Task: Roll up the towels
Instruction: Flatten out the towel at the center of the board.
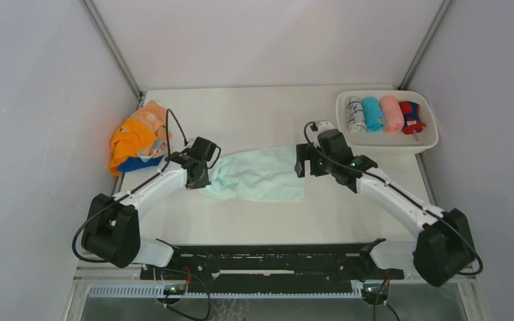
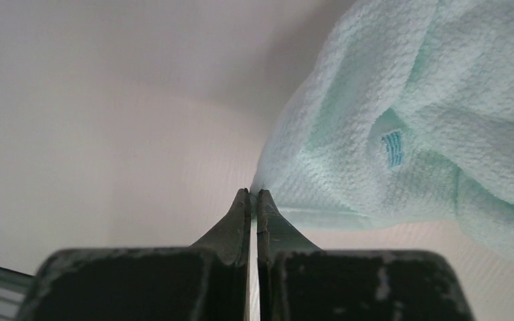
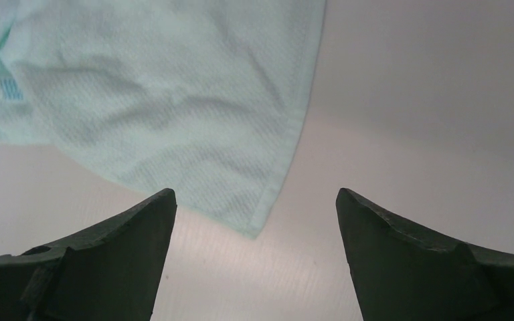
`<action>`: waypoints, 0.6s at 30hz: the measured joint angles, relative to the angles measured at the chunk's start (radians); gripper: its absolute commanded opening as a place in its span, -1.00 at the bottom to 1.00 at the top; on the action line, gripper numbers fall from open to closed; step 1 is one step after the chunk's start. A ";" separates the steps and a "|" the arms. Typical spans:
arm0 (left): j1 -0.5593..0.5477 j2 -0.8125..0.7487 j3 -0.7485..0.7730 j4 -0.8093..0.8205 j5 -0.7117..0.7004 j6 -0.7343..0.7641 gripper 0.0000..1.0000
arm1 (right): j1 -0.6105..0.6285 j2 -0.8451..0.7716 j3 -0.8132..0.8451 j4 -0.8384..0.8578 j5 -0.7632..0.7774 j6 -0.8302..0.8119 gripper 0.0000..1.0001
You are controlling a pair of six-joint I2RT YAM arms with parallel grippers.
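done: four rolls (image 1: 383, 115) in tray (image 1: 431, 137)
to do: mint towel (image 1: 261, 175), pile (image 1: 137, 137)
left gripper (image 2: 253, 197): pinching mint towel's edge
right gripper (image 3: 255, 197): released

Bright, even, diffuse light in all views; shadows soft and pale; overhead view splayed at its edges

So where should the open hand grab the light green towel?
Probably the flat corner of the mint towel pointing at the open right end effector. Come straight in from the towel's right side, low: that thin corner lines up between its fingers.
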 measured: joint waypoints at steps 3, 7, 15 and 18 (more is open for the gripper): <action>0.000 -0.008 -0.018 -0.023 -0.009 0.000 -1.00 | 0.000 0.120 0.090 0.018 0.020 -0.014 0.67; 0.000 -0.008 -0.022 -0.027 -0.016 0.000 -1.00 | -0.020 0.298 0.216 0.021 0.047 -0.055 0.55; 0.000 -0.010 -0.022 -0.027 -0.016 0.000 -1.00 | -0.108 0.563 0.412 0.015 -0.011 -0.143 0.16; 0.000 -0.013 -0.023 -0.027 -0.016 0.000 -1.00 | -0.130 0.626 0.464 0.012 -0.035 -0.172 -0.02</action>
